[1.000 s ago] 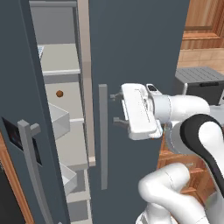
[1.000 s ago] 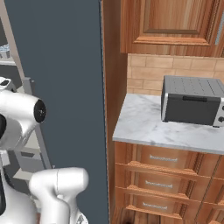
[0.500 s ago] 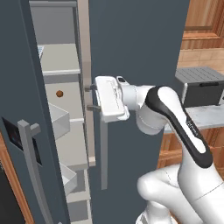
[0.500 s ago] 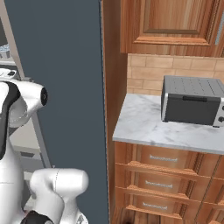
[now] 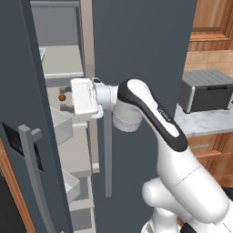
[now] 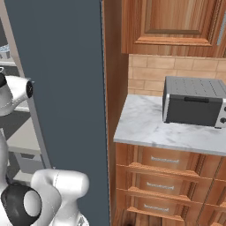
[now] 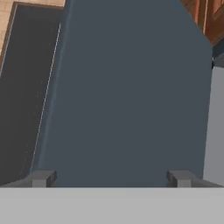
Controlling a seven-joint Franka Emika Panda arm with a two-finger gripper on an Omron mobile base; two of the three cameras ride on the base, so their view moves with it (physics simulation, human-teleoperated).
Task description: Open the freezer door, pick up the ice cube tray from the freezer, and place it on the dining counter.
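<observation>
the freezer (image 5: 68, 136) stands partly open: its freezer door (image 5: 27, 113), slate-grey with the black panel low on its face and a grey bar handle (image 5: 34, 177), is swung out toward the left of the left base view, leaving a gap that shows light grey shelves and white bins. beside it the plain slate-grey door (image 5: 141, 54) is closed, and to the right a grey toaster oven (image 6: 194, 100) sits on the small marble tabletop (image 6: 150, 128) above wood drawers.

the step in hand looks like still the opening of the freezer door, the hand going into the gap to push the door wider from inside. the white arm stretches leftward from its base, its hand at the gap at the height of a middle shelf, near a small brown round thing (image 5: 62, 97). the ice cube tray (image 5: 42, 53) seems to be the pale gridded edge peeking out on the upper shelf, above the hand, though little of it shows. the next move, i judge, calls for pushing the hand left against the inside of the door, at about the same height; the gap is narrow, so the door needs widening.

the pincer (image 7: 111, 178) is spread wide in the hand view, both dark tips apart, nothing between them, facing a slate-grey surface.
</observation>
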